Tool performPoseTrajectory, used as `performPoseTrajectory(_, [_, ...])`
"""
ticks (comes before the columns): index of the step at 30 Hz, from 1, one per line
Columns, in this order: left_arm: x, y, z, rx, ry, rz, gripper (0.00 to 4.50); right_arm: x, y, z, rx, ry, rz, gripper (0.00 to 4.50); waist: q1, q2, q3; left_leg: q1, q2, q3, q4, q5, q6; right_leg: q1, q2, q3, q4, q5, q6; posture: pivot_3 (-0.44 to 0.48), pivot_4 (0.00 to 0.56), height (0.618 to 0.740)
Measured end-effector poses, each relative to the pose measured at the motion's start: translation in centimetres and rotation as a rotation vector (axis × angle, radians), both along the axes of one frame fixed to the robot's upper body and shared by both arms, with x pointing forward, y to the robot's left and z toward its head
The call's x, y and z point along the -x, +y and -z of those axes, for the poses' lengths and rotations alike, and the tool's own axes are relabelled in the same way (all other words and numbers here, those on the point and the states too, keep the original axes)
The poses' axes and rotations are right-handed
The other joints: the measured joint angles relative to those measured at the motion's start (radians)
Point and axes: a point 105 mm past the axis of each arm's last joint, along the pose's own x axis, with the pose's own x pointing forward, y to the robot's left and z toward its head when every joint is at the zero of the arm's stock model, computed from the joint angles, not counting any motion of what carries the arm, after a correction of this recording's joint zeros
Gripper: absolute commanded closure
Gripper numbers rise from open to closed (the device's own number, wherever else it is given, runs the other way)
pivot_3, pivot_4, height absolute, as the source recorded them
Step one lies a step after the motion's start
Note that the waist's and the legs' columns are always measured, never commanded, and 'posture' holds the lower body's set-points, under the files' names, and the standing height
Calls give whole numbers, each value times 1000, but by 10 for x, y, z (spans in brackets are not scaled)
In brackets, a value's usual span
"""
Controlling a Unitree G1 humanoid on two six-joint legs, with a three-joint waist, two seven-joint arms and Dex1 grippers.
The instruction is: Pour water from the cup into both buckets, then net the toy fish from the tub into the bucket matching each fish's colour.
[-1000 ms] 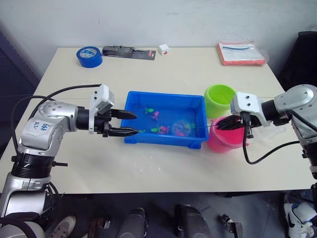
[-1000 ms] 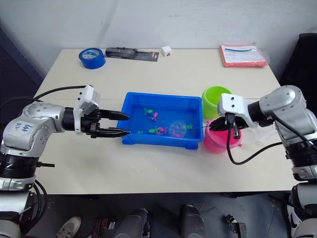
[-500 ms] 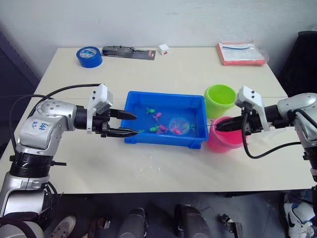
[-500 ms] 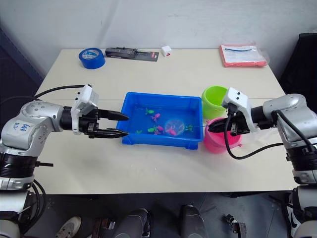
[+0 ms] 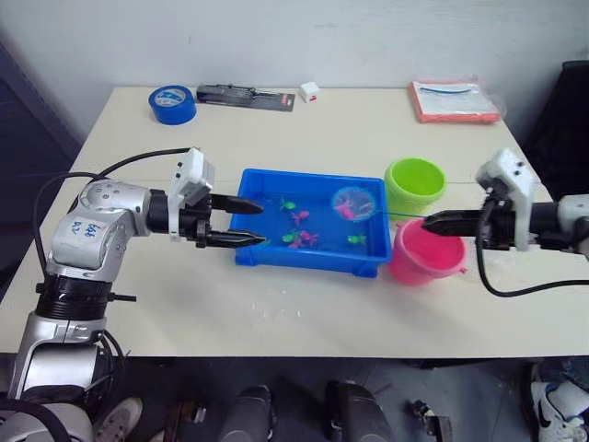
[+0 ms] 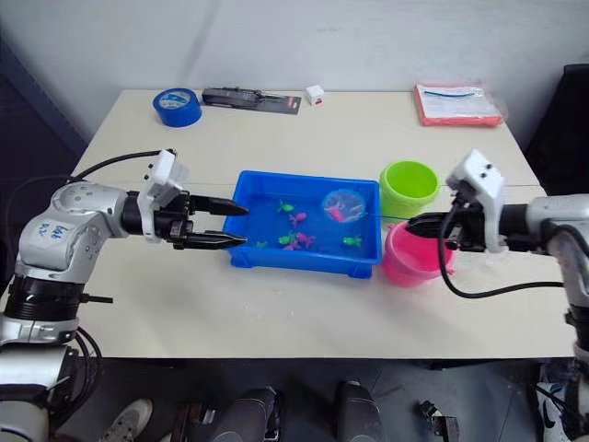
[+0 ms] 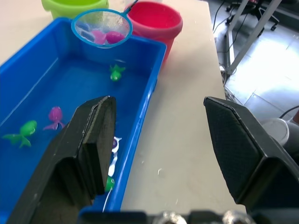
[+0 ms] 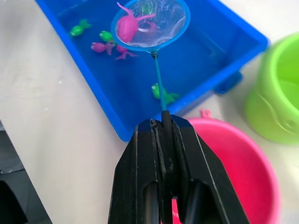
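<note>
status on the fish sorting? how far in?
Mid-sort. Right gripper holds the net, lifted over the tub with a pink fish in it, not yet over the pink bucket. Several pink and green fish remain in the tub. Left gripper open, idle.

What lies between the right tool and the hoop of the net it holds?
In the left eye view, only the net's thin handle spans from the right tool to the net hoop, passing between the green bucket and pink bucket rims.

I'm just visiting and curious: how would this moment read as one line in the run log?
stage: netting | right end effector: shut on net, pink fish inside, above tub | left end effector: open beside tub | pink bucket: next, probably
</note>
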Motion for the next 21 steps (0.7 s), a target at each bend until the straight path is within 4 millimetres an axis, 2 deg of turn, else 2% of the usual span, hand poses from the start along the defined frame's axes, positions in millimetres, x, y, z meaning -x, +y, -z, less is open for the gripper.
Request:
performPoseTrajectory(1, [-2,-4,-2,13,-4,17,1237,13,-9,1,10,-4,39,3702,6,0,0,0,0,-1,0,0,0,0,1,0,0,0,0,0,150,737])
performPoseTrajectory(4, [-7,-8,-3,24,-6,35,1237,29,-20,3,9,1,101,3702,2,0,0,0,-1,1,0,0,1,0,2,0,1,0,0,0,150,737])
performPoseTrajectory(13, [-20,-20,2,17,-20,74,1237,70,-45,9,61,-42,287,3702,0,0,0,2,-1,2,0,0,1,0,4,0,4,0,1,0,150,737])
performPoseTrajectory(16, [-21,-20,7,9,-10,83,1237,77,-48,14,105,-52,313,3702,0,0,0,2,-1,2,0,0,1,0,4,1,5,0,1,0,150,737])
performPoseTrajectory(21, [-25,-23,7,1,-15,90,1237,82,-53,20,250,-200,391,3702,1,0,0,2,-2,3,-1,0,1,0,4,2,5,0,1,0,150,737])
